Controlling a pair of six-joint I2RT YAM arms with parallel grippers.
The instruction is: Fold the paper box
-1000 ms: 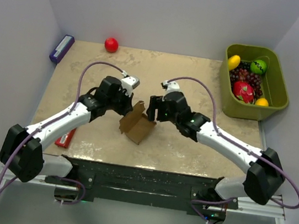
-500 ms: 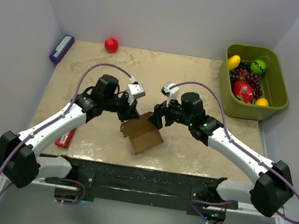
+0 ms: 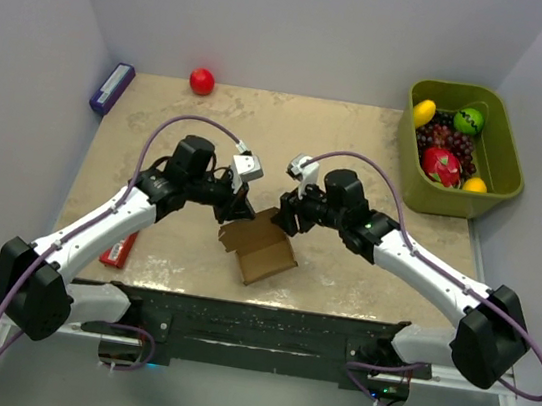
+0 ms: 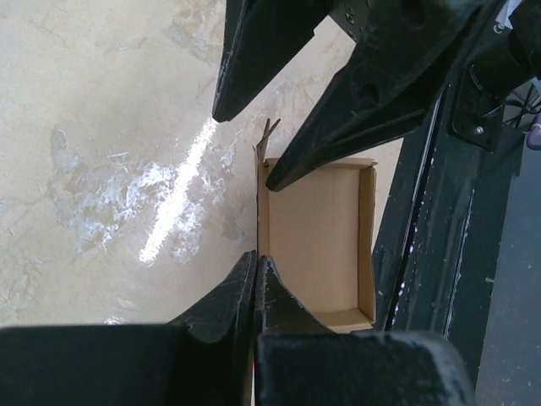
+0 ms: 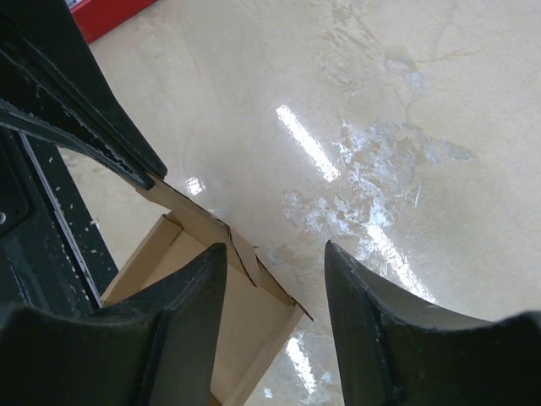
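The paper box (image 3: pixel 264 250) is a small brown cardboard tray held up above the middle of the table with its lid open, and its inside shows as the paper box (image 4: pixel 317 237) in the left wrist view. My left gripper (image 3: pixel 238 213) is shut on its raised lid, the tips meeting right on the lid's edge at my left gripper (image 4: pixel 255 260). My right gripper (image 3: pixel 286 219) stands open around the lid's edge. In the right wrist view my right gripper (image 5: pixel 275 252) straddles that edge and its torn-looking tab (image 5: pixel 241 254) without clamping it.
A flat red packet (image 3: pixel 119 249) lies left of the box beside my left arm. A red ball (image 3: pixel 201 80) and a purple-blue box (image 3: pixel 111 88) sit at the back left. A green bin (image 3: pixel 504 185) of fruit stands back right. The black base frame (image 3: pixel 254 322) runs along the table's near edge, in front of the box's near side.
The box has gone from being held tilted to being held flatter with its opening up. Both wrists have swung over it. My right jaws have narrowed but stay open.
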